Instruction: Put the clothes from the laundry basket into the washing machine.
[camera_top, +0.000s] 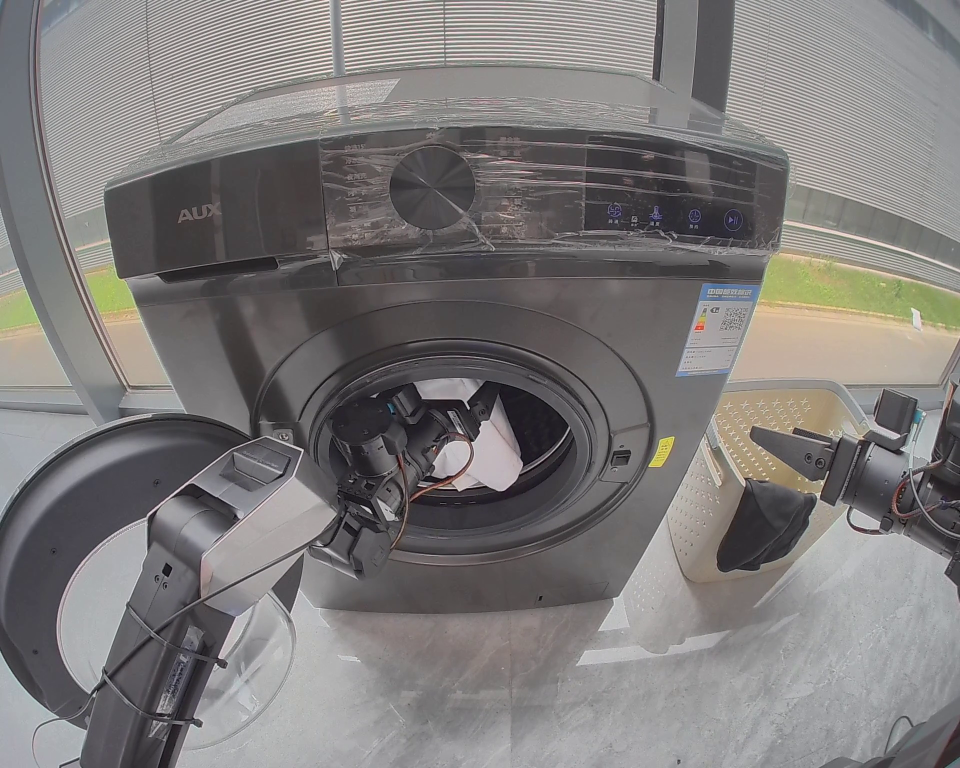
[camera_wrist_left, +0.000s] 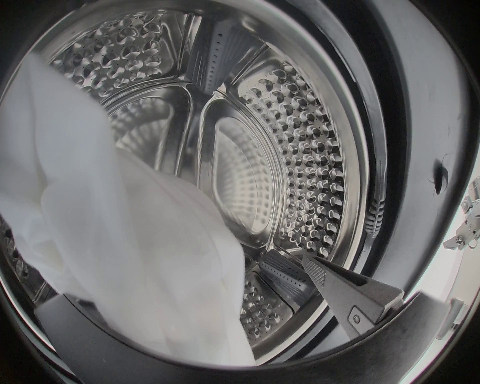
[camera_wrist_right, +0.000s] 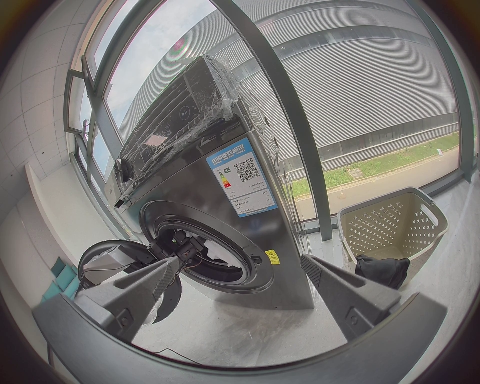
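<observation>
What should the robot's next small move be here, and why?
Probably lower the open right gripper toward the black garment hanging over the front edge of the beige perforated plastic laundry basket. The white cloth already lies in the steel drum of the grey washing machine, by the left gripper, and the black piece looks like the only item left.

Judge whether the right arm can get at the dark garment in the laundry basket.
Probably yes: the right gripper hangs open above the dark garment at the laundry basket's rim, with nothing between them.
</observation>
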